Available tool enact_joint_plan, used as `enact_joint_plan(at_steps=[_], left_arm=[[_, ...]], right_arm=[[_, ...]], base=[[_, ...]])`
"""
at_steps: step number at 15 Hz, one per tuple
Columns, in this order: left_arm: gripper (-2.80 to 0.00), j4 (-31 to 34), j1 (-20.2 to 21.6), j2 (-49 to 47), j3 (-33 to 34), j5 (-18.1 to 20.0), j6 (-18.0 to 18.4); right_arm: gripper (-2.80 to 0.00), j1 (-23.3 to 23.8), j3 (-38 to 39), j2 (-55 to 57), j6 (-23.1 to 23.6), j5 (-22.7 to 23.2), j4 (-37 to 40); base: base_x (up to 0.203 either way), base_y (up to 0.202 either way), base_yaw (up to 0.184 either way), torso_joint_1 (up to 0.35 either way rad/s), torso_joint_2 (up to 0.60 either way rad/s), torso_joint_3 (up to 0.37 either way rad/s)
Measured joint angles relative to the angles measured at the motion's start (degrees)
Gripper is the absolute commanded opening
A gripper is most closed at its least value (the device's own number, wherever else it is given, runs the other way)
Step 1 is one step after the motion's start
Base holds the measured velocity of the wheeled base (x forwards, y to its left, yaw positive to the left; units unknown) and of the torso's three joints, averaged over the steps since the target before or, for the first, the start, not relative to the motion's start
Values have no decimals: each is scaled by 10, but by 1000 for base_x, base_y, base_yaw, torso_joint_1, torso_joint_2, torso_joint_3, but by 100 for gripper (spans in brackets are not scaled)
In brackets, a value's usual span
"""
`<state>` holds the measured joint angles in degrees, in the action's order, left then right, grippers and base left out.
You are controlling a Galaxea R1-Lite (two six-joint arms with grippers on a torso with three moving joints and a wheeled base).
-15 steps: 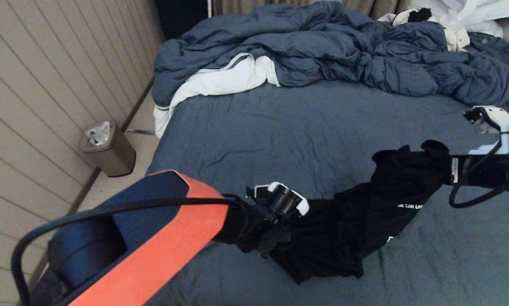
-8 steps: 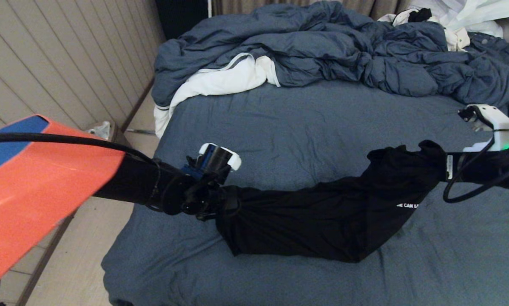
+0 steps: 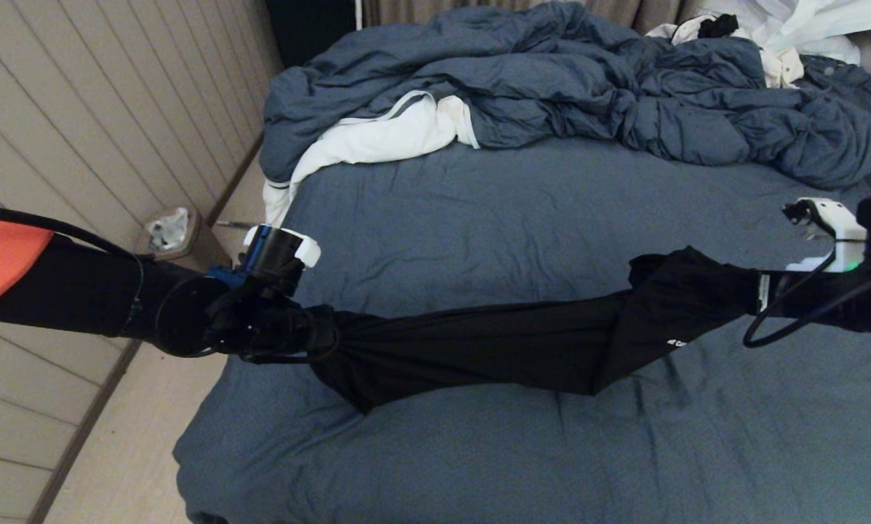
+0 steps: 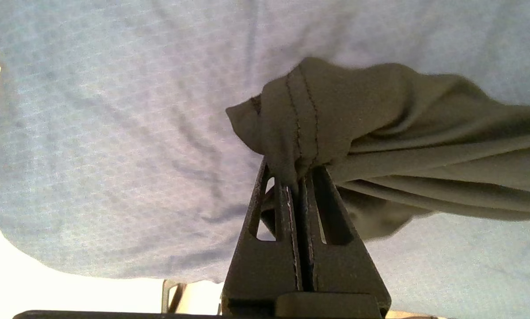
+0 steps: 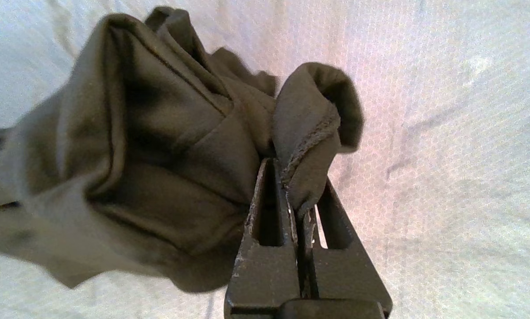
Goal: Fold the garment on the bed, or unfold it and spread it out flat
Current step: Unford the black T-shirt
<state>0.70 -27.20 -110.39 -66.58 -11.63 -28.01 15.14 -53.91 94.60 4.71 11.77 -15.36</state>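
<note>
Currently the left gripper [image 3: 319, 336], at 9 o'clock in the head view over the bed's left edge, is clamped tight on one end of the garment [image 3: 493, 342]; the left wrist view shows its jaws pressed together on a stitched hem of the garment [image 4: 380, 133], with the cloth bunched over the fingertips [image 4: 287, 186]. The right gripper [image 3: 759, 295], at 3 o'clock near the frame's right edge, is likewise clenched on the opposite end; in the right wrist view the jaws pinch a raw seam edge of the garment [image 5: 158, 155], which folds over the fingers [image 5: 265, 208]. Both wrist views show slate-blue sheet behind the cloth. The bed [image 3: 515, 218] fills most of the head view, its sheet lightly creased. A rumpled blue duvet [image 3: 588, 87] with white lining [image 3: 377, 142] turned out lies across the 12 o'clock side, and a white clothes pile [image 3: 799, 29] sits at 1 o'clock in the far corner. A panelled wall [image 3: 78, 131] runs along the 9 to 11 o'clock side, with a small open bin [image 3: 169, 233] on the floor just beside the bed. The garment is a black T-shirt drawn out into a long, narrow, gathered band between the two grippers, crossing the middle of the bed from 9 to 3 o'clock. Its lower folds sag toward the sheet; a scrap of white lettering [image 3: 674, 342] shows near the right end.
</note>
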Motion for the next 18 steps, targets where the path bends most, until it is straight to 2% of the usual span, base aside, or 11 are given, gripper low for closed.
enact_joint_plan(at_steps=[3,8,10,11,18], left_arm=[[-280,-2,8,-5,9,37,0],[-280,-23,9,-43,10,43,0],[-280,-38,9,-57,10,65,0],[0,-41,9,-62,10,72,0],[0,-45,9,-66,17,75,0]], right_arm=[[-280,3,28,25,7,3,-44],[-280,3,64,64,15,2,-100],[-280,3,66,80,14,2,-105],[0,3,67,86,15,1,-105],[0,15,74,111,28,5,-127]], base=[[0,0,0,0,0,0],[0,0,0,0,0,0],[0,0,0,0,0,0],[0,0,0,0,0,0],[0,0,0,0,0,0]])
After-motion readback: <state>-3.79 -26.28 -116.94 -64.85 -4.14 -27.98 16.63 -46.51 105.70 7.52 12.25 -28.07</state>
